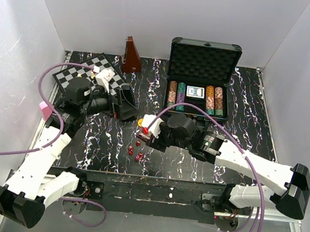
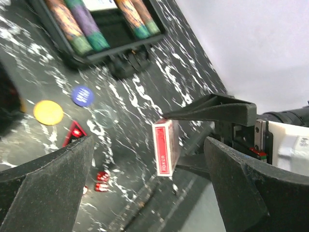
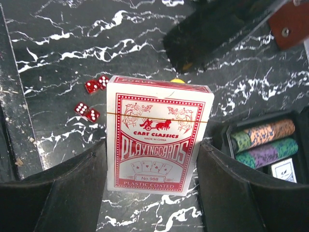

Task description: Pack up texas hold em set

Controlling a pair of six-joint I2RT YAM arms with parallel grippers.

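Note:
The black case [image 1: 205, 59] stands open at the back right, with striped chip rows [image 1: 175, 95] and one card deck [image 1: 195, 91] in its tray. My right gripper [image 1: 147, 129] is shut on a red card deck [image 3: 159, 135], held upright above the table; both fingers press its sides. The left wrist view shows the same deck [image 2: 165, 147] edge-on. Several red dice [image 1: 135, 152] lie under it near the front edge, also dice [image 3: 91, 99]. A yellow button [image 2: 48, 112] and a blue button [image 2: 82, 95] lie on the table. My left gripper [image 1: 125, 104] is open and empty, pointing toward the deck.
A black-and-white chessboard [image 1: 78, 74] lies at the back left beside the left arm. A brown pyramid-shaped object [image 1: 131, 54] stands at the back middle. White walls close in the table on three sides. The case tray [image 3: 289, 145] lies just right of the held deck.

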